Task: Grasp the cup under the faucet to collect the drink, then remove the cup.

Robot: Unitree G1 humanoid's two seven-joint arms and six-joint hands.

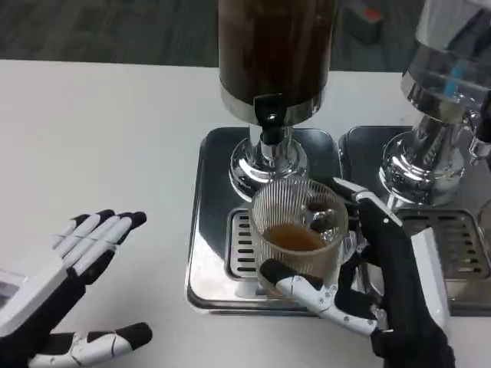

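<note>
1. Writing or brand marks cannot be read on any surface; the dispensers and trays are too glossy and blurred to tell.
2. Ribbed clear glass cup (298,230) is held upright in the air above the slotted grille of the square polished steel drip tray (211,230), directly below the black faucet (269,119). It is partly filled with amber-brown drink.
3. Right hand (368,284) grasps the cup: one white and black finger curls across the cup's near base, and others reach round its right side and behind it.
4. Left hand (73,268) hangs over the white table (100,138), well apart from the tray, released, with its fingers stretched out and apart and nothing in them.
5. Tall dark-brown drink dispenser (275,46) rises behind the cup on a shiny chrome pedestal (268,165), which stands on the same tray, and the faucet juts from the steel band at its bottom.
6. Second dispenser with a clear vessel and chrome base (430,146) stands to the right on its own steel tray (460,253), just beside the first tray.
7. Right hand's dark back and white side panel cover part of the second tray's grille and the gap between the trays.
8. Beyond the table lies grey carpeted floor, with a blurred grey object bearing a red patch (367,19).
</note>
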